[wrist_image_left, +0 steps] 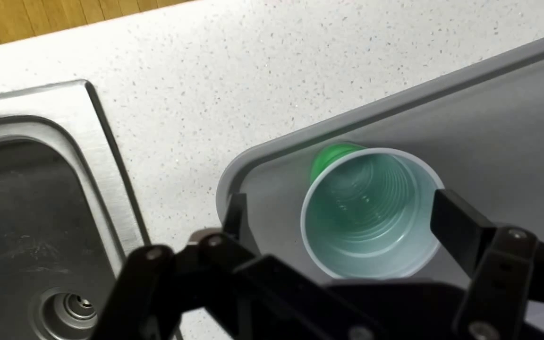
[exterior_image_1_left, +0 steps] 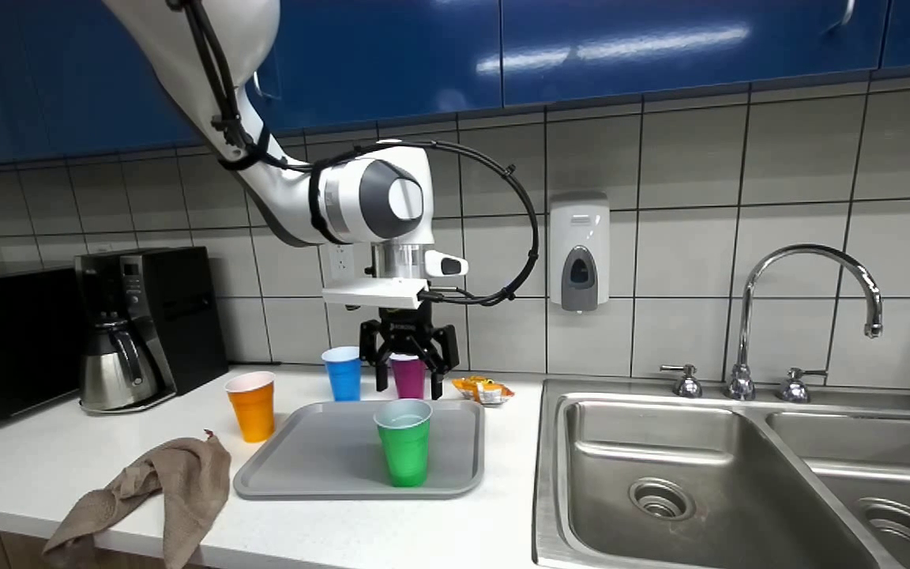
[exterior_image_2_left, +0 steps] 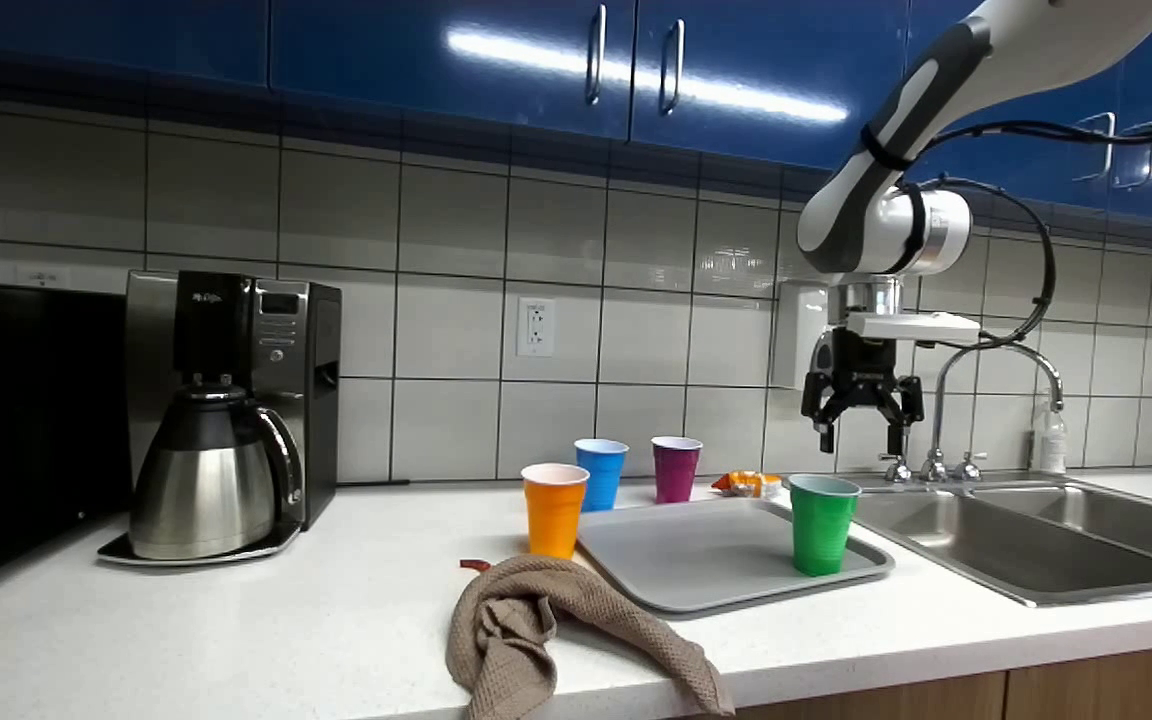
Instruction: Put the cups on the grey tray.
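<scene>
Your black pincer (exterior_image_2_left: 861,443) is spread wide and holds nothing, just above the green plastic tumbler (exterior_image_1_left: 404,446), which stands upright on the flat grey rectangular tray (exterior_image_1_left: 329,450), near its front corner toward the steel sink (exterior_image_1_left: 551,474). That tumbler looks done. The next reach likely turns on where the purple plastic tumbler (exterior_image_2_left: 676,473) lies: from the pincer it is back toward the grey-white tiled wall (exterior_image_2_left: 556,230) and away from the sink, upright on the white speckled counter (exterior_image_2_left: 356,600) just past the tray's back edge. Farther from the sink, the blue plastic tumbler (exterior_image_2_left: 600,478) stands by the tray's back corner and the orange plastic tumbler (exterior_image_2_left: 553,515) by its end edge. You have 4 tumblers, 1 on the tray and 3 off it; also 1 tray, 1 crumpled brown cloth (exterior_image_1_left: 178,474), 1 orange snack packet (exterior_image_1_left: 483,390) and 1 black-and-steel coffee pot (exterior_image_2_left: 204,500).
</scene>
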Robot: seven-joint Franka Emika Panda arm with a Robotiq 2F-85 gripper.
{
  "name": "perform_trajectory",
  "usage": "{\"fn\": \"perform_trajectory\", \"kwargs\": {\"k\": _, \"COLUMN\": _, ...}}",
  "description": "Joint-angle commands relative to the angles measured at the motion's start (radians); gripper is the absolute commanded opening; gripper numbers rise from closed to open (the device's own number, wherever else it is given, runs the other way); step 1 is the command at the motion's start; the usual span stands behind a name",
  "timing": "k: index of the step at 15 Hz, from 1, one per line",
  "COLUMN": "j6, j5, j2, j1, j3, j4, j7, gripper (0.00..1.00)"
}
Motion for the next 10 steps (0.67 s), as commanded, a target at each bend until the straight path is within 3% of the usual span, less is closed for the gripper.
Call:
{"fn": "perform_trajectory", "kwargs": {"k": 1, "j6": -0.002, "j5": 0.000, "j2": 0.000, "j1": -0.007, "j3": 0.007, "j4": 0.002, "j7": 0.000, "gripper": 1.00}}
{"fn": "perform_trajectory", "kwargs": {"k": 10, "j6": 0.017, "j5": 0.010, "j2": 0.006, "j1": -0.005, "j3": 0.009, "j4": 0.012, "j7": 0.003, "gripper": 1.00}}
